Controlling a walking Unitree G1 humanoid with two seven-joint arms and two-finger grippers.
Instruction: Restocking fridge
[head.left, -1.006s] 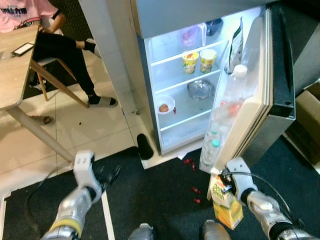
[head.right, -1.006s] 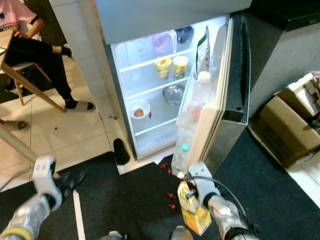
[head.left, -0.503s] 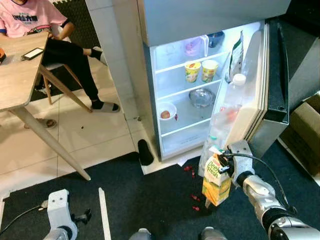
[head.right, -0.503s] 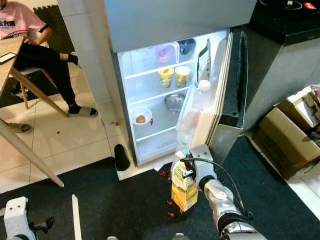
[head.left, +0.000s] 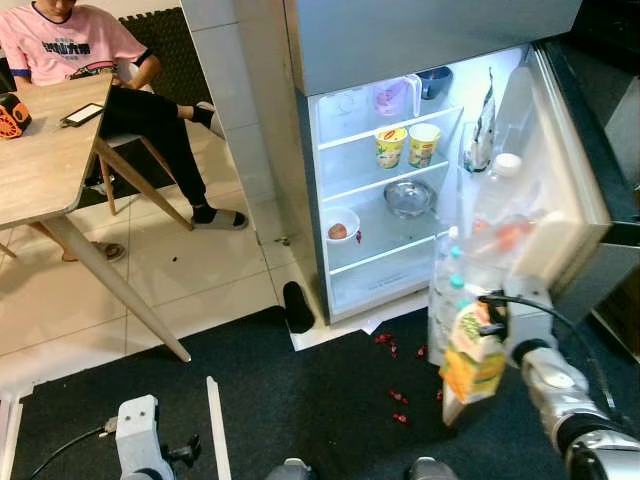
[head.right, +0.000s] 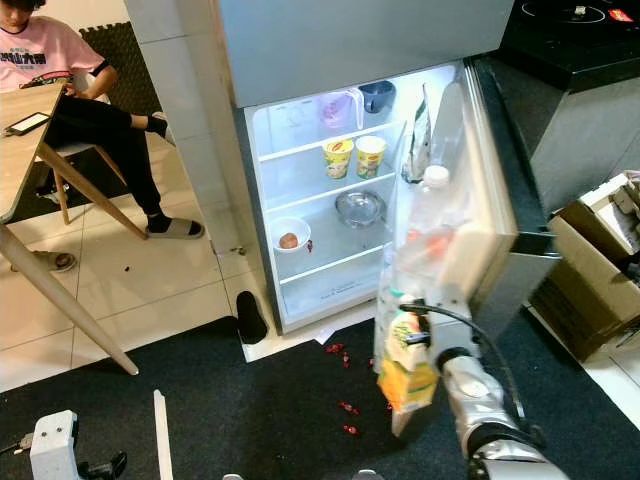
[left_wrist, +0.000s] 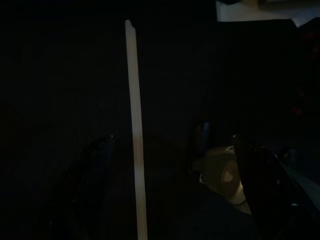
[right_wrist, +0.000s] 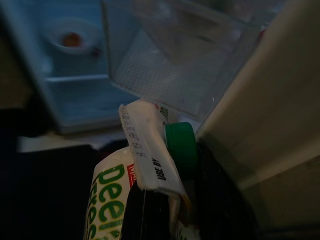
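My right gripper (head.left: 487, 327) is shut on the top of an orange-and-yellow juice carton (head.left: 470, 362) with green lettering and a green cap (right_wrist: 180, 145). The carton hangs tilted above the dark mat, right at the bottom of the open fridge door (head.left: 565, 190). In the right wrist view its top sits just under a clear door shelf (right_wrist: 175, 65). Clear bottles (head.left: 490, 205) stand in the door racks. The fridge (head.left: 395, 190) is lit inside. My left gripper (head.left: 185, 453) hangs low at the left, open, over the mat.
Fridge shelves hold two yellow cups (head.left: 405, 145), a metal bowl (head.left: 408, 197) and a white bowl (head.left: 342, 225). A black slipper (head.left: 297, 305) and red bits (head.left: 395, 400) lie on the floor. A person sits at a wooden table (head.left: 50, 160). Cardboard box (head.right: 590, 270) at right.
The right gripper has carried the carton up and rightward, from low by the fridge's foot to the door's lower racks. The door now shows more of its inside. The left arm has dropped lower.
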